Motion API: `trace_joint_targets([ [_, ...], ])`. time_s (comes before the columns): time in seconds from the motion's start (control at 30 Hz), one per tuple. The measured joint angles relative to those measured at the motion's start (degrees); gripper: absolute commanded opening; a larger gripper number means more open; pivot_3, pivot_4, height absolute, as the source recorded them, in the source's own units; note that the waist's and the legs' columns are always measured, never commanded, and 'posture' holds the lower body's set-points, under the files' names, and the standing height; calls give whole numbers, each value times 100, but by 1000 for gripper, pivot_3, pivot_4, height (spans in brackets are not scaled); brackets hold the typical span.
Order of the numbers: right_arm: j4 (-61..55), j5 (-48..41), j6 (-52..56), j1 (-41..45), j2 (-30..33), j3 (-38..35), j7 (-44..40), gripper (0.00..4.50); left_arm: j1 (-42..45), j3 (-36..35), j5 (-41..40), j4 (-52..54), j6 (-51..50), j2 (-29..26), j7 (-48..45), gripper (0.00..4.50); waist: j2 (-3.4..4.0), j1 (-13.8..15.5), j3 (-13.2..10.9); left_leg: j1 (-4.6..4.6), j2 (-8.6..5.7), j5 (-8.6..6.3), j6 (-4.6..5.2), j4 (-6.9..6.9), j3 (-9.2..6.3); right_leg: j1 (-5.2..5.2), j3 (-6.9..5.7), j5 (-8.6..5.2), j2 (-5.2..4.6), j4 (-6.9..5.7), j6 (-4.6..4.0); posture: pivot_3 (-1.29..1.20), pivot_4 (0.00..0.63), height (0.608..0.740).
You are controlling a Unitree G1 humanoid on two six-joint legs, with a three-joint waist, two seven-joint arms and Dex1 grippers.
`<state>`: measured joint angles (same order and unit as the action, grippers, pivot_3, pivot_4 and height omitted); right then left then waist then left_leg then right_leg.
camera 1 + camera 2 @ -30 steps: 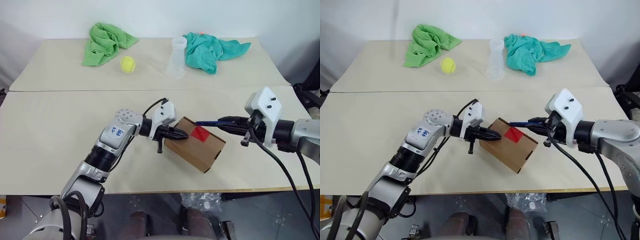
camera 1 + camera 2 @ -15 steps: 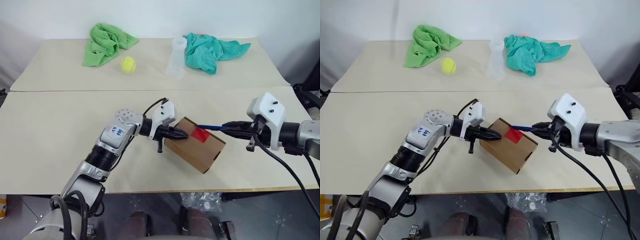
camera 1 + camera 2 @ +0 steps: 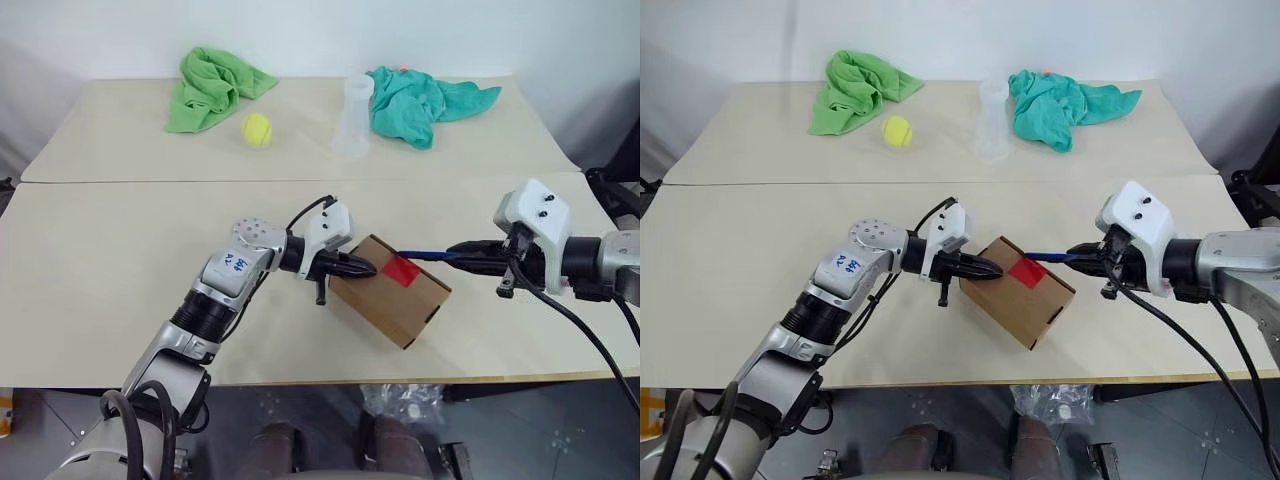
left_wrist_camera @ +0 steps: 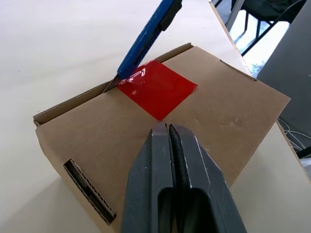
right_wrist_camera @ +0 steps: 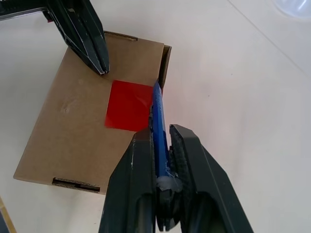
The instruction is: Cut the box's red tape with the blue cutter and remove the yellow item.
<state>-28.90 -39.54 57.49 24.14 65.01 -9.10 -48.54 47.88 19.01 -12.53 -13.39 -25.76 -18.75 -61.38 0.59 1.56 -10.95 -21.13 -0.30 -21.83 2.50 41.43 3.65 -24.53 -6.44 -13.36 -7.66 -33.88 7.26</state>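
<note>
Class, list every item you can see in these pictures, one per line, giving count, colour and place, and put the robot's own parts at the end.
Brown cardboard box: one, near table, centre.
Red tape square: one, on the box lid.
Slim blue cutter: one, tip at the tape's edge.
Yellow-green tennis ball: one, far table.
Crumpled green cloth: one, far left.
Crumpled teal cloth: one, far right.
Clear plastic cup: one, beside the teal cloth.
Beige tables: two, pushed together.
Left claw: black, shut, pressing the box lid.
Right claw: black, shut on the cutter.

The closed box [image 3: 392, 291] hides whatever lies inside.
</note>
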Motion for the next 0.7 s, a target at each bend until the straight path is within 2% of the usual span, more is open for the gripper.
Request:
trace_joint_targets([
  [0.7,200,-188,1033,778,408,523,-320,313,-103,-9,-1,137,-10,20,157,89,0,6,0,-1,-1,0,0,0,-5,0,-3,2,-4,1,-1,0,150,740],
])
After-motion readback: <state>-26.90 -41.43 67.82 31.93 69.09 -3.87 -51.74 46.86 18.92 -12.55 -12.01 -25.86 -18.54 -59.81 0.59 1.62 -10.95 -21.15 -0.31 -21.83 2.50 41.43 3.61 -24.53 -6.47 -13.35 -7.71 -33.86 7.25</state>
